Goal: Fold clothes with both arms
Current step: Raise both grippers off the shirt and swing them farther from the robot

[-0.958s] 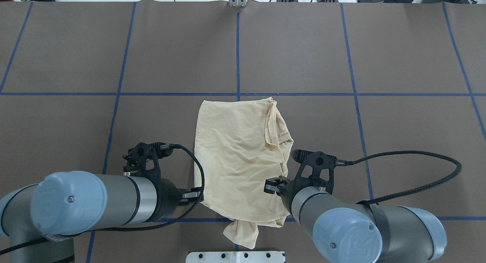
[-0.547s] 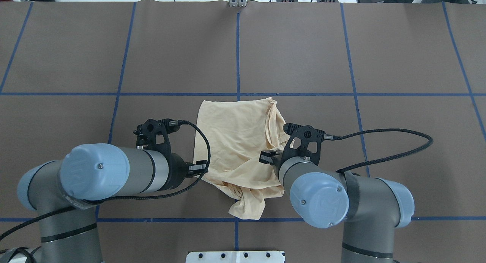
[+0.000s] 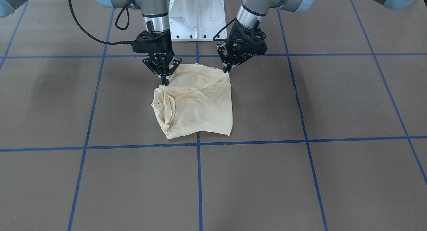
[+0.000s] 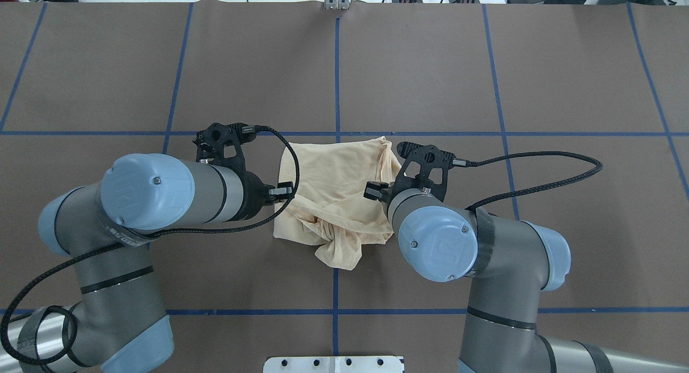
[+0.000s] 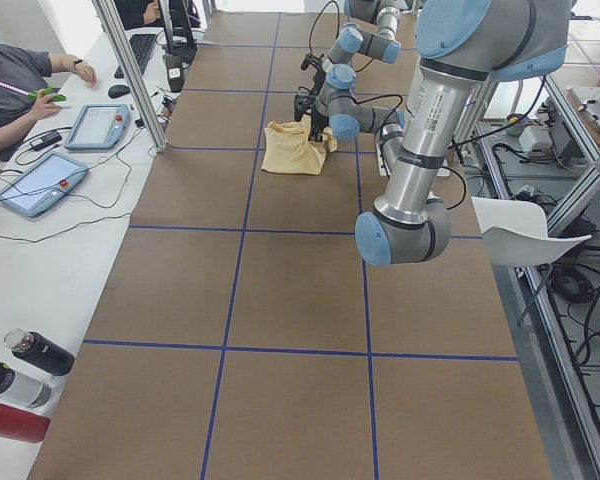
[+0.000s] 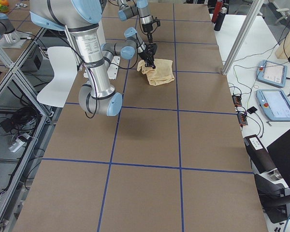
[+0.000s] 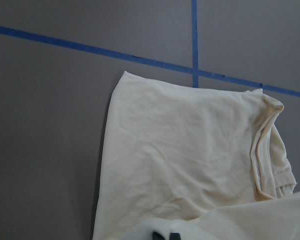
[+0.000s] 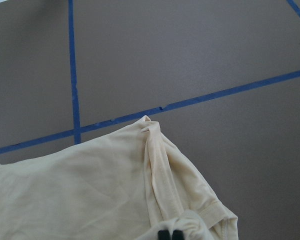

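First, what stays hidden: from overhead, both sets of fingers are tucked out of sight beneath the grey wrists and black camera mounts. The front-facing view sorts that out. The left gripper (image 3: 228, 70) has its slim black fingers pressed together on one raised corner of the pale cream-yellow thin long-sleeved T-shirt (image 3: 196, 104). The right gripper (image 3: 165, 81) pinches the opposite corner, its fingers clamped on cloth too. Each wrist camera catches only two dark fingertips (image 7: 158, 235) at its very bottom edge, cut off, with fabric bulging round them. In the two side views the shirt is just a small pale lump, and no detail of either grip can be made out.

The shirt sits on the brown matte bench (image 4: 484, 66), its far edge just on the robot's side of the blue tape cross (image 4: 337, 133), almost touching the line. The part nearest the cross lies flat. The part farther from it is lifted between the two grippers and sags in soft folds. At the edge farthest from the cross a crumpled bunch of cloth (image 4: 339, 254) spills out, and whether it is a sleeve is hard to say.

The fabric looks thin and limp, with fine creases all over. A doubled, stitched band (image 8: 160, 185) curves along the right gripper's side. The bench covering looks flat and paper-like, gridded with tape.
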